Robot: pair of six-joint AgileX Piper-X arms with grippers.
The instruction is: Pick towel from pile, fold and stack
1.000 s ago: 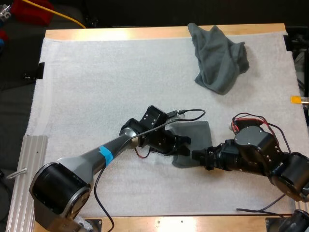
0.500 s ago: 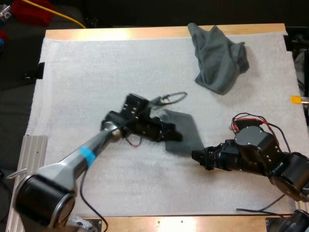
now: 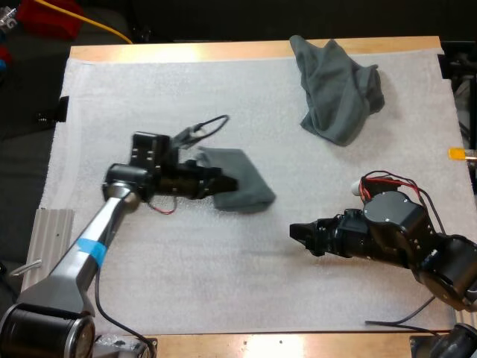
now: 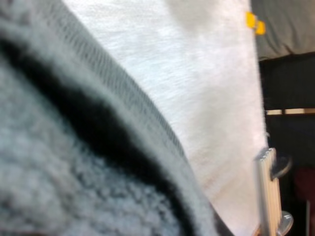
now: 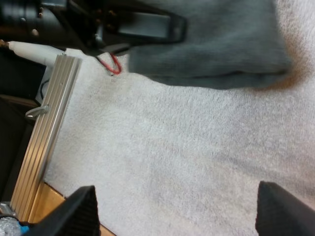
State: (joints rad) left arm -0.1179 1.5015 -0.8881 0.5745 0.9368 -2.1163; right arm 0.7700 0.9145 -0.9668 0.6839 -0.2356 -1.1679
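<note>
A folded dark grey-green towel hangs just above the white mat, left of centre, and my left gripper is shut on its left edge. The same towel lies thick and close against the left wrist camera, and it also lies ahead of my right gripper, held by the other arm's gripper. My right gripper stands open high over the mat, right of centre, with nothing between its fingers. A crumpled towel sits at the far right of the mat.
A ribbed aluminium rail runs along the mat's near left side, also seen as a rail beyond my right gripper. The wooden table edge borders the far side.
My left gripper has carried the folded towel up and to the left, away from the right gripper. The right gripper has shifted slightly left and stays open.
</note>
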